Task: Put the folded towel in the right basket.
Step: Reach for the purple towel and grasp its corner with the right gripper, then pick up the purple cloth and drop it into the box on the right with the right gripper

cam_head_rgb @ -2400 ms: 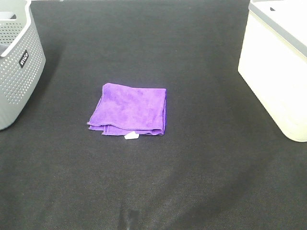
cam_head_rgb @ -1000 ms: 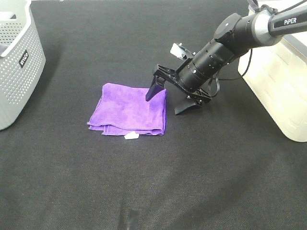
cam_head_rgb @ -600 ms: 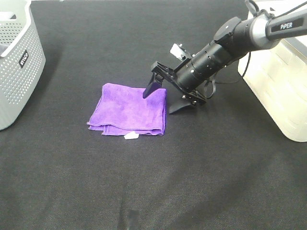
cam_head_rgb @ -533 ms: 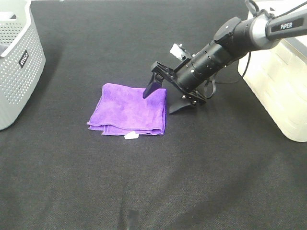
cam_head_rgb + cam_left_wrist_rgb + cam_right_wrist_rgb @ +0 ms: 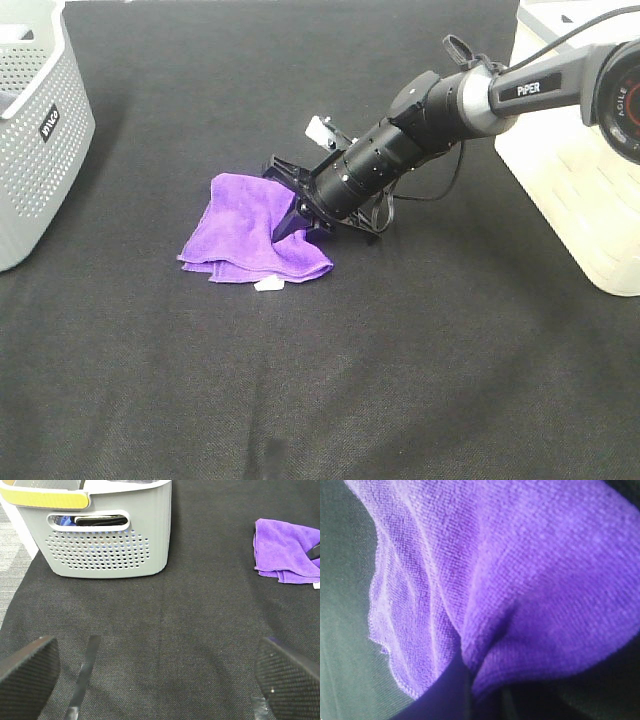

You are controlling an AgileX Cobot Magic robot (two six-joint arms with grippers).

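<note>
The folded towel (image 5: 240, 232) is purple and lies on the black table left of centre, its white tag (image 5: 268, 285) at the near edge. My right gripper (image 5: 290, 212) reaches across to its right edge, which is rumpled and bunched around the fingers. In the right wrist view the towel (image 5: 520, 580) fills the frame and puckers into a crease at a dark finger (image 5: 447, 692). The right basket (image 5: 575, 170), cream-white with a grey rim, stands at the far right. My left gripper (image 5: 160, 680) is open and empty, away from the towel (image 5: 285, 550). It is out of the high view.
A grey perforated basket (image 5: 40, 140) with a black label stands at the far left; it also shows in the left wrist view (image 5: 100, 545) with dark items inside. The right arm and its cable stretch across the table between the towel and the cream basket.
The right arm came in from the right, open over the towel's right edge. It has since pushed left and down into the towel, bunching that edge leftward, and closed on it.
</note>
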